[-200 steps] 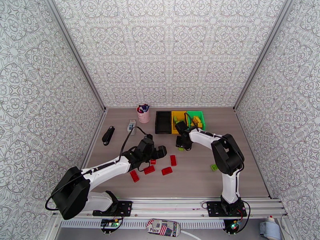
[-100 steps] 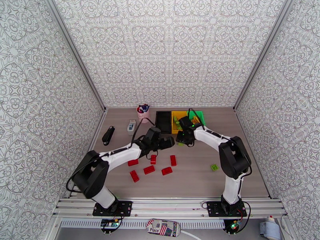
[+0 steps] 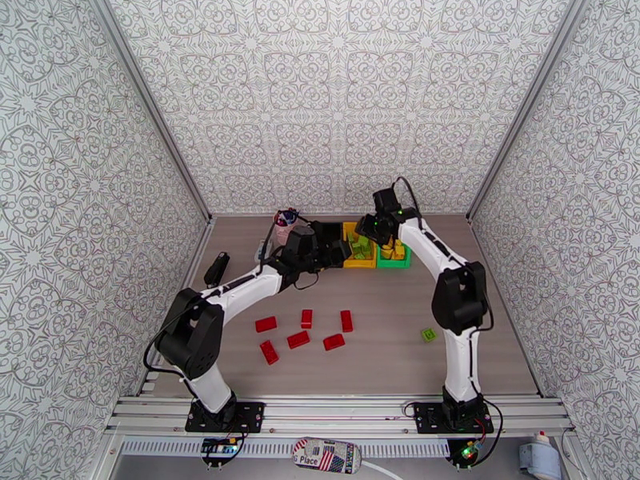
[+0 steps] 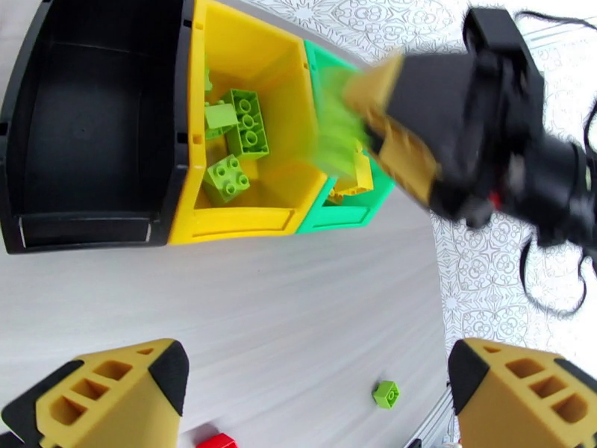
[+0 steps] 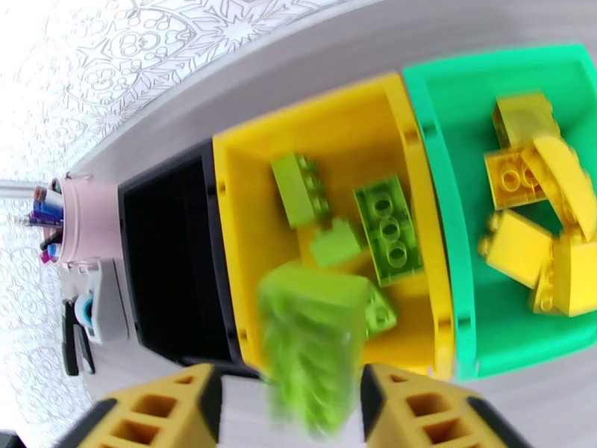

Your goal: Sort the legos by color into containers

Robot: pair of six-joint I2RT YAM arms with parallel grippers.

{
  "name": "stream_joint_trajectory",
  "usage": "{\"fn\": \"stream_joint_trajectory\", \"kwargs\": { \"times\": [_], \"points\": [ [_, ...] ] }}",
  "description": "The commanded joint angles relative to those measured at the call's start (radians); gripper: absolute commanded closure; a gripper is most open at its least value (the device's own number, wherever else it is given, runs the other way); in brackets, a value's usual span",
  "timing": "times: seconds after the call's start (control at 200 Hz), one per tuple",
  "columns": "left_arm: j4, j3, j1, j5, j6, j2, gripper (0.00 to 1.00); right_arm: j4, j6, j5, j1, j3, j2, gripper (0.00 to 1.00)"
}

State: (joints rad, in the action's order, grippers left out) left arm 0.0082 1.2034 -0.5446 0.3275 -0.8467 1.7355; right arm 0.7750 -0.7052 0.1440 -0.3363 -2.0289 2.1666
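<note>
Top external view: six red legos [image 3: 298,339] lie near the front of the table [image 3: 384,370], and one light green lego [image 3: 430,334] sits alone to the right. A second ago the left gripper [image 4: 317,375] hung low over those red ones. Now it has gone up to the black bin [image 4: 89,128], which is just ahead of it. It is wide open and holds nothing. The right gripper [image 5: 291,378] was down low by the table, and now it is up over the yellow bin [image 5: 422,218]. A blurry green brick [image 5: 313,345] is between its fingers, which are apart, but I cannot tell if they hold it or let go. Green legos [image 5: 382,229] lie in the yellow bin, and yellow legos [image 5: 522,173] in the green bin [image 5: 455,143].
</note>
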Motion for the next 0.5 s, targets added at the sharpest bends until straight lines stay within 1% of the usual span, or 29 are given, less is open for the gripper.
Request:
{"fn": "stream_joint_trajectory", "kwargs": {
  "times": [0.0,0.06,0.135,0.25,0.315,0.34,0.495],
  "points": [
    [0.023,-0.058,-0.01,0.011,-0.015,-0.044,0.02,0.082,0.011,0.026,0.002,-0.055,0.006,0.37],
    [0.034,-0.093,-0.018,-0.001,-0.018,-0.066,0.02,0.074,0.013,0.026,0.002,-0.029,-0.022,0.34],
    [0.036,-0.13,-0.029,-0.019,-0.013,-0.093,0.02,0.057,0.017,0.016,0.002,0.044,-0.082,0.32],
    [0.022,-0.173,-0.058,-0.06,0.005,-0.128,0.02,0.008,0.021,-0.012,0.002,0.221,-0.215,0.25],
    [0.003,-0.185,-0.081,-0.073,0.02,-0.141,0.02,-0.01,0.025,-0.031,0.003,0.321,-0.292,0.24],
    [-0.004,-0.189,-0.091,-0.107,0.026,-0.144,0.02,-0.011,0.028,-0.037,0.003,0.357,-0.32,0.23],
    [-0.06,-0.198,-0.157,-0.169,0.071,-0.16,0.02,-0.004,0.036,-0.081,0.023,0.591,-0.487,0.21]
  ]
}}
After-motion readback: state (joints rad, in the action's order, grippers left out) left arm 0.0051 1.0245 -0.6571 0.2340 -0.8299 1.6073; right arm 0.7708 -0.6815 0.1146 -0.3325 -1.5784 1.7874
